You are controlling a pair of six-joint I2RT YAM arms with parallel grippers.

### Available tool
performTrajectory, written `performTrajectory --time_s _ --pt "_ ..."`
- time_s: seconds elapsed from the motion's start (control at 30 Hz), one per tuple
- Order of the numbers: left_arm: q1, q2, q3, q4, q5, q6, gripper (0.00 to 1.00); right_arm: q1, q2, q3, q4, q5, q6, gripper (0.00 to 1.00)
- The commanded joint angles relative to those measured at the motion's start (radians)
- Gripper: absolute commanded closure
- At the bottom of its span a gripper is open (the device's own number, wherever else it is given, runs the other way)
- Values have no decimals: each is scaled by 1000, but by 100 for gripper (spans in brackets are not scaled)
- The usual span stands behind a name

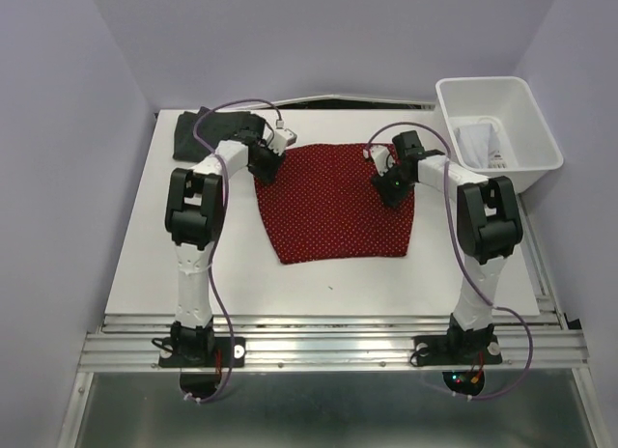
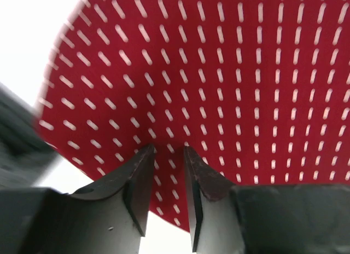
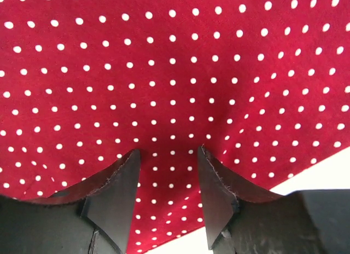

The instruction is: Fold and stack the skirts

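Setting up the first fold of the red skirt (image 1: 333,202), by the look of it: spread flat in the middle of the surface (image 1: 328,284), nothing doubled over yet. Left gripper (image 2: 169,155) down at the far left corner of the cloth, right gripper (image 3: 168,155) down on the right part, about midway between the far and near edges, both with tips on red fabric just inside the edge. Jaws of each part-way apart, dotted cloth showing through the gap; released rather than clenched, no firm pinch to be seen, only small creases drawn toward the right tips. Dark skirt (image 1: 203,129) at the far left of the surface, beyond the left arm and apart from the red one; folded or merely bunched, hard to tell. White skirt (image 1: 475,139) inside the bin (image 1: 541,163) at the far right. Early in the task, judging by this: one piece laid out, one waiting in the bin, no clear stack. Needed next, probably: pinching both sides shut together, lifting only a little, then carrying the far edge toward the near edge in step, for a square fold. Thin, limp fabric, so a risk of slipping from one side or of dragging the whole skirt along
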Motion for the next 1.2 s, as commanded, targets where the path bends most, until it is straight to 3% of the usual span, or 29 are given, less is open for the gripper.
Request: performTrajectory --time_s 0.0,0.2,0.4,0.5,0.53,0.7,0.73,0.77,0.87,0.93,1.03,1.17 --pt "-21 -138 -164 -32 -82 70 64 -5 42 47 1 170 -94 48" --pt "-74 -337 -537 -29 -50 132 71 -5 183 182 28 233 -143 48" --pt "-252 -503 -725 -9 18 133 73 -5 315 385 46 129 -131 47" --pt "-324 -571 -743 -19 132 106 66 37 337 480 26 66 -120 46" --pt "-335 -613 -740 -17 196 78 57 56 328 487 26 12 -110 45" --pt "-332 -862 -732 162 232 -58 31 77 170 414 113 -63 -2 42" --pt "-291 -911 -743 200 221 -83 23 77 91 397 103 -73 -13 41" --pt "-268 -1007 -751 251 200 -101 2 77 38 365 85 -107 -22 41" --pt "-220 -1157 -829 287 146 -30 2 77 -178 186 22 -191 -61 38" --pt "-215 -1206 -908 259 97 127 1 86 -293 94 -102 -230 -87 37" --pt "-141 -1203 -999 207 105 298 8 142 -387 -8 -218 -242 -96 37" --pt "-32 -1116 -1050 207 118 409 15 280 -510 -195 -271 -175 -64 38"
